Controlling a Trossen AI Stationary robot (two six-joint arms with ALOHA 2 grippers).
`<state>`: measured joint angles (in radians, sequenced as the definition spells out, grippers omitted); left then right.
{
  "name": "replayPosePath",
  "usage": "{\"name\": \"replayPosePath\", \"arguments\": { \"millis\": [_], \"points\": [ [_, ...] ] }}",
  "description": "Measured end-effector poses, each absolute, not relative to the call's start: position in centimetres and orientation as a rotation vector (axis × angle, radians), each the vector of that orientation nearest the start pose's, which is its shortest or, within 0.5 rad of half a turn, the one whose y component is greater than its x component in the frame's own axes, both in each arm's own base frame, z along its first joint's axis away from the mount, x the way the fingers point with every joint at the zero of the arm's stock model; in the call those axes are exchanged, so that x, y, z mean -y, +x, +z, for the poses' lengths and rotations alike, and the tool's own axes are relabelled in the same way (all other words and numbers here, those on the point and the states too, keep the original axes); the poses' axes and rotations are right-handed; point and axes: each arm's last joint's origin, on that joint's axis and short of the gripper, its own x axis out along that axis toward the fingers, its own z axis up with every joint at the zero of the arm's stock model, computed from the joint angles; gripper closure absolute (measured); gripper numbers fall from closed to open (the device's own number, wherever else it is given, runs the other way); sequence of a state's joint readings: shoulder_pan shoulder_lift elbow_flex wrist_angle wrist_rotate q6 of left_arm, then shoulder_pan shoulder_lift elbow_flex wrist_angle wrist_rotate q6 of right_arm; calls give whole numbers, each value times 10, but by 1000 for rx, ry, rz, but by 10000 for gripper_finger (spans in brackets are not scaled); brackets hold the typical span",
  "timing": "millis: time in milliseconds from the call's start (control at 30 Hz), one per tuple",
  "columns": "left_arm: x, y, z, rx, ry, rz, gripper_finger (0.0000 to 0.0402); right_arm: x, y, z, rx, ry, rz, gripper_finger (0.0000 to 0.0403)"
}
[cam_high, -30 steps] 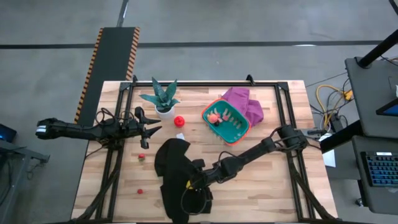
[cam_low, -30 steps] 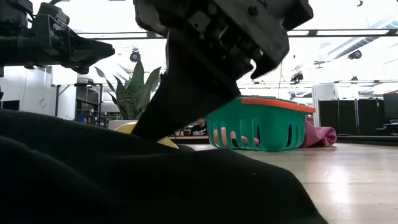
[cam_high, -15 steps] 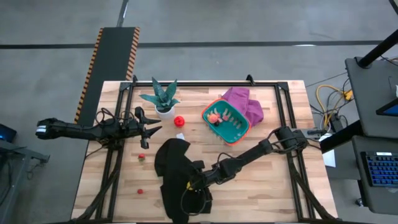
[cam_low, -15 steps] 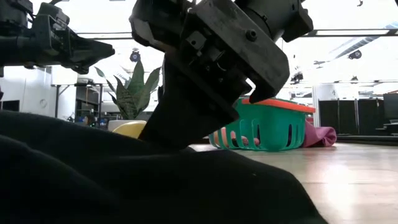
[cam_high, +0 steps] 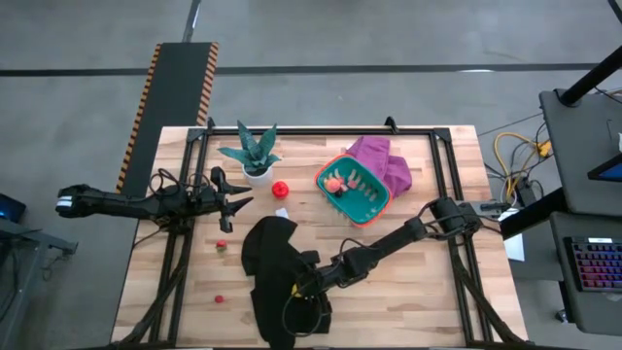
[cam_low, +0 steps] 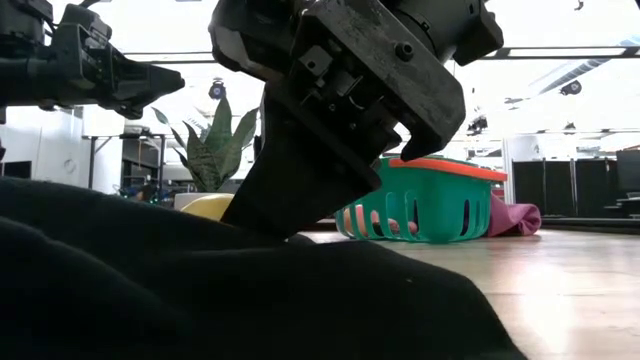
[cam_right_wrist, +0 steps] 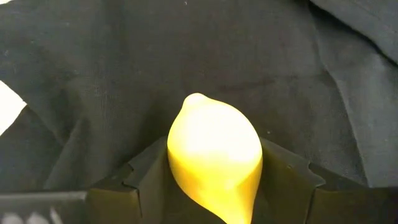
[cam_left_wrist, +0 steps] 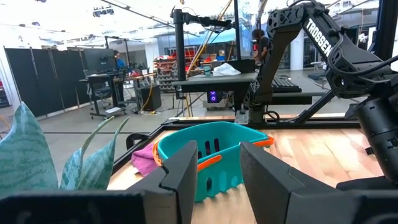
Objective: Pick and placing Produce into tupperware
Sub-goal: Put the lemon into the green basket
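Our right gripper (cam_high: pixel 296 288) sits low over the crumpled black cloth (cam_high: pixel 275 264) near the front edge of the worktop (cam_high: pixel 428 292), and its fingers have been drawing in over the last second. In the right wrist view they now press both flanks of the small yellow lemon-shaped toy (cam_right_wrist: pixel 214 152), so we judge the fruit caught, though not yet lifted. In the low view the gripper body has tipped and come down closer to the cloth than a second ago, and the yellow toy (cam_low: pixel 208 207) peeks out beside it, resting on the fabric.

That closing means the pick is nearly made; the carry to the container comes next. The teal rectangular plastic tupperware with its orange rim (cam_high: pixel 374 212) stands toward the back right of the worktop, beside the bunched purple cloth (cam_high: pixel 385 161), and already holds a pink-and-red piece (cam_high: pixel 334 184).

Three more pieces wait outside it. A red round toy (cam_high: pixel 280 190) lies just beside the white pot of the green plant (cam_high: pixel 253 154). A small reddish one (cam_high: pixel 222 245) lies left of the black cloth. Another small red one (cam_high: pixel 219 299) lies near the front left corner.

Our left gripper (cam_high: pixel 243 201) hangs unmoved above the left side of the worktop, its fingers set narrowly apart on nothing.
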<state>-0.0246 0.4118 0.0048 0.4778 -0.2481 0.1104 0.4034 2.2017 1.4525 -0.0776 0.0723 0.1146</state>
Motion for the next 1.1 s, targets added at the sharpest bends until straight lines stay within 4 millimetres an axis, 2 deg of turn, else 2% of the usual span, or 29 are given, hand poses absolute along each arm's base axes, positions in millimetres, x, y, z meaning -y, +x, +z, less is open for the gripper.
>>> {"name": "replayPosePath", "arguments": {
  "millis": [433, 900, 1100],
  "points": [
    [-4, 123, 174, 57, 100, 227, 294, -178, 425, 132, -799, -98, 263, 198],
    [-4, 123, 174, 57, 100, 227, 294, -176, 422, 172, -700, -123, 287, 198],
    [-4, 123, 174, 57, 100, 227, 294, -176, 421, 178, -685, -127, 290, 198]
  ]
}}
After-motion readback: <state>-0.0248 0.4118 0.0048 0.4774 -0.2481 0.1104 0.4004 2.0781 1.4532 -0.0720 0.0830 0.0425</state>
